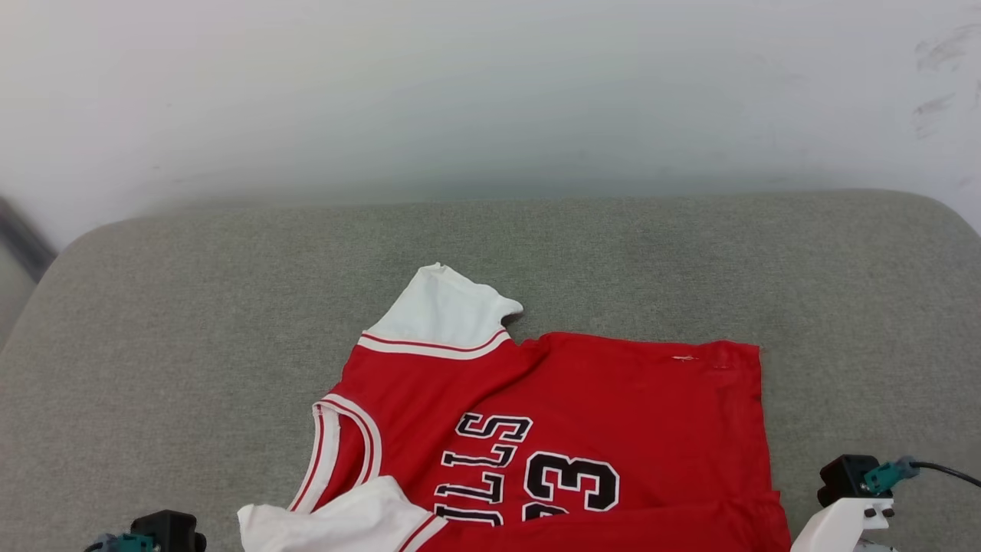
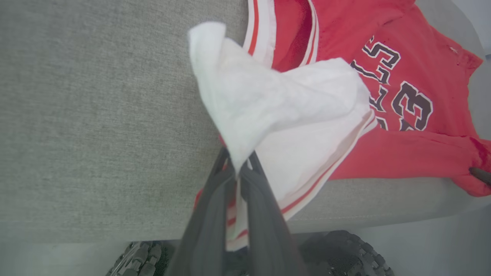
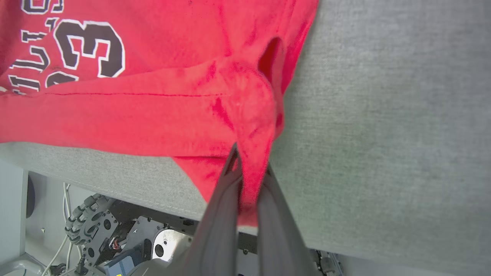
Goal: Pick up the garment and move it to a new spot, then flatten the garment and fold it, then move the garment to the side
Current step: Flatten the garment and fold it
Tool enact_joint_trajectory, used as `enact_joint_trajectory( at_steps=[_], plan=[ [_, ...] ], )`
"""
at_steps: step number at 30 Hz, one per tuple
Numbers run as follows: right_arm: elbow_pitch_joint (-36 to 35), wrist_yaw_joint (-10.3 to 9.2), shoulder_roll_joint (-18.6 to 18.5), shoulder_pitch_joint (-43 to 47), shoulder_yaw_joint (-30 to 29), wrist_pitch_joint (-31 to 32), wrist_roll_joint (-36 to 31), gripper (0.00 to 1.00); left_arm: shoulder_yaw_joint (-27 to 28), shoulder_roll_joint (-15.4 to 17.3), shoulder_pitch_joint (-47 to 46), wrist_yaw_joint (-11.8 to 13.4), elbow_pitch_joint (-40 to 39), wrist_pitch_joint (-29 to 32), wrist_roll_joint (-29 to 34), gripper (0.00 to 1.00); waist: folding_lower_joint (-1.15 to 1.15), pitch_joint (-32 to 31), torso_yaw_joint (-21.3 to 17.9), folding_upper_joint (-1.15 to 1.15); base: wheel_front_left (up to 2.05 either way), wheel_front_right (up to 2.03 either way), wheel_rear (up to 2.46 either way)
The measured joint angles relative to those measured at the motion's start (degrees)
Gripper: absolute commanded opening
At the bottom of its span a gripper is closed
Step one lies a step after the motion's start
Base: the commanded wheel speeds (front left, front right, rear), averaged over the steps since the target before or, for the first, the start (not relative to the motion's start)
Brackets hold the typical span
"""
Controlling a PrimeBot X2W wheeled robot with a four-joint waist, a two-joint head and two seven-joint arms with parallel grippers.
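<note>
Grey table carries the garment. My left claw is clamped on its white sleeve; my right claw is clamped on its hem.

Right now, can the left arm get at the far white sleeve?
Probably not yet. The left claw is shut on the near white sleeve. The grey cushion toward the far white sleeve lies bare, so only that grip holds it back.
</note>
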Motion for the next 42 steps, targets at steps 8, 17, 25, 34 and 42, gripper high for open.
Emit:
enact_joint_trajectory(
  at_steps=[8, 17, 25, 34, 42],
  plan=[
    [-0.1, 0.0, 0.9, 2.3, 0.9, -6.1, -0.8, 1.0, -0.4, -3.0, -1.3, -1.9, 4.8, -0.9, -1.2, 1.0, 0.0, 0.0, -0.8, 0.0, 0.0, 0.0, 0.0],
    [-4.8, 0.0, 2.1, 0.7, 0.5, -27.4, -6.5, 1.0, 1.5, -3.2, -6.4, -2.1, 5.2, -8.8, 4.6, 1.0, 0.0, -0.8, -2.4, 0.0, 0.0, 0.0, 0.0],
    [-8.7, 0.0, 4.1, -3.1, -0.1, -36.2, -11.5, 1.0, 2.6, -4.2, -15.0, -2.1, 5.4, -16.4, 11.3, 1.0, 0.0, 0.3, -4.6, 0.0, 0.0, 0.0, 0.0],
    [-15.4, 0.0, 6.5, -8.9, 0.0, -37.5, -14.6, 1.0, 3.6, -3.9, -29.2, -5.1, 9.2, -17.7, 14.6, 1.0, 0.01, 7.7, -7.2, 0.0, 0.0, 0.0, 0.0],
    [-16.2, 0.01, 8.5, -11.7, 0.8, -37.9, -15.5, 1.0, 2.1, -1.4, -42.4, -10.9, 18.1, -5.9, 12.7, 1.0, 0.01, 15.2, -11.7, 0.0, 0.0, 0.0, 0.0]
  ],
)
